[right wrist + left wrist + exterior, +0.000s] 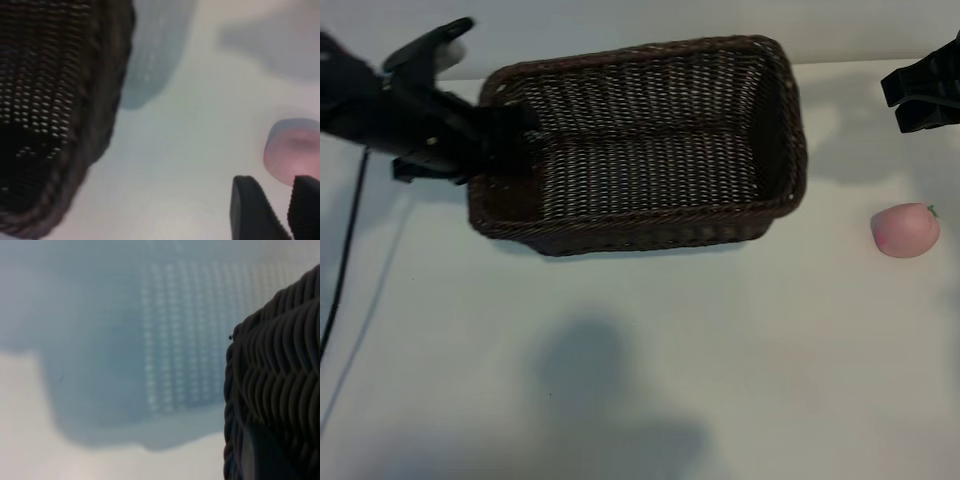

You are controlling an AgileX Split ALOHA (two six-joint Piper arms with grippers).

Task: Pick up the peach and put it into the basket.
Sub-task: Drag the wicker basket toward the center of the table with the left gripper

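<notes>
Wicker fills the middle of the exterior view: the large, rectangular, dark-brown woven basket [650, 140] with rounded corners and a braided rim sits on the white tabletop [640, 350], its long axis running side to side across the view, slightly tilted so that its right end lies a little farther back. Its deep inside shows only weave.

At the basket's left short end, the left gripper [505, 140] on its black arm reaches over the rim, its fingers closed on the wall there; the left wrist view shows the braided wall close against the camera and a fingertip [248, 455] pressed to it, with the basket's latticed shadow on the table beyond.

Well to the right of the basket, and nearer the camera than its right end, lies the small, round, pale-pink peach [906, 230], alone on the table, its tiny green stem pointing up and to the right, away from the basket.

Beyond the peach, still right of the basket, the black right gripper [920, 103] hangs at the view's edge with nothing in it. In the right wrist view its ridged fingers [252, 207] stand partly open, a gap between them, just short of the peach [292, 155].
</notes>
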